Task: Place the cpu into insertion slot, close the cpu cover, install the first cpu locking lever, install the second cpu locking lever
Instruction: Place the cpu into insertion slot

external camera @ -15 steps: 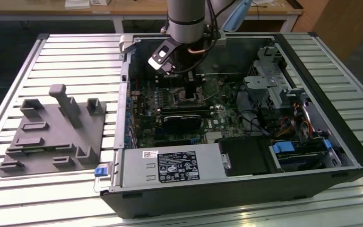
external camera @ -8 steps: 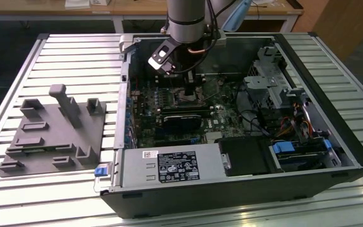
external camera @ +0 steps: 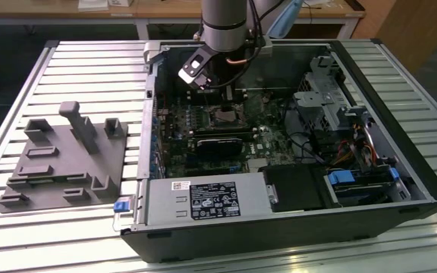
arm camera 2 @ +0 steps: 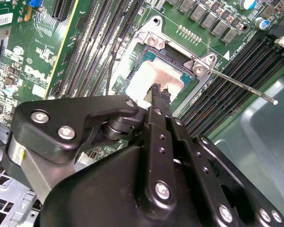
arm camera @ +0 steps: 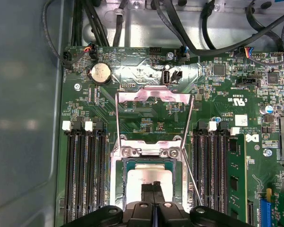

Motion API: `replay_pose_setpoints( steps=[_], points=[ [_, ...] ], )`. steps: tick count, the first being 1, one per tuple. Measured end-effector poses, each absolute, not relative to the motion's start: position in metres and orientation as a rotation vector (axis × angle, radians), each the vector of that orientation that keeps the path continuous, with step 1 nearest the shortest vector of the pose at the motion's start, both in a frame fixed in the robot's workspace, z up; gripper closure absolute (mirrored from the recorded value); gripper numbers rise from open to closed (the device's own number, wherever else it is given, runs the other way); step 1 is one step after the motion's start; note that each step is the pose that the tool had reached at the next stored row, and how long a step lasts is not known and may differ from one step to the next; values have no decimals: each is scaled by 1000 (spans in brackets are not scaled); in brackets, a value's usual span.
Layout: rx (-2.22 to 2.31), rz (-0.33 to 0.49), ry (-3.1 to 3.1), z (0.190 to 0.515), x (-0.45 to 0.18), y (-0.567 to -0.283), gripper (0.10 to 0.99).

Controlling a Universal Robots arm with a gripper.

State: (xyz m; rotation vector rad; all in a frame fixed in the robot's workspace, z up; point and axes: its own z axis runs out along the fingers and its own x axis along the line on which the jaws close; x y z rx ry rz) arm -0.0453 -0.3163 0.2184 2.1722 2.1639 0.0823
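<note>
The cpu [arm camera 2: 149, 75], a small square with a dull silvery top, lies flat in the socket on the green motherboard [arm camera: 146, 175]. In the exterior view it is a tiny grey square [external camera: 225, 118] under the arm. My gripper [arm camera 2: 160, 91] is shut, its black fingers pressed together with nothing between them, tips right over the chip's middle [arm camera: 154, 187]. The cpu cover [arm camera: 151, 96], a thin silvery frame with an open window, stands raised from its hinge at the socket's edge. A thin wire locking lever [arm camera 2: 241, 87] sticks out sideways from the socket, unlatched.
The open computer case [external camera: 423, 187] lies on a slatted metal table. Memory slots [arm camera: 85, 179] flank the socket on both sides. A drive cage [external camera: 332, 102] and cables fill the exterior view's right. A grey fixture plate [external camera: 63, 156] sits on the exterior view's left.
</note>
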Motion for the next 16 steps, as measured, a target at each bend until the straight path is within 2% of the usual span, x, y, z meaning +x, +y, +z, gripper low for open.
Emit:
replay_pose_setpoints(
  steps=[12,16],
  points=[
    [2172,82,2164,220,-41,-316,980],
    [2172,82,2164,233,-41,-316,980]
  ],
)
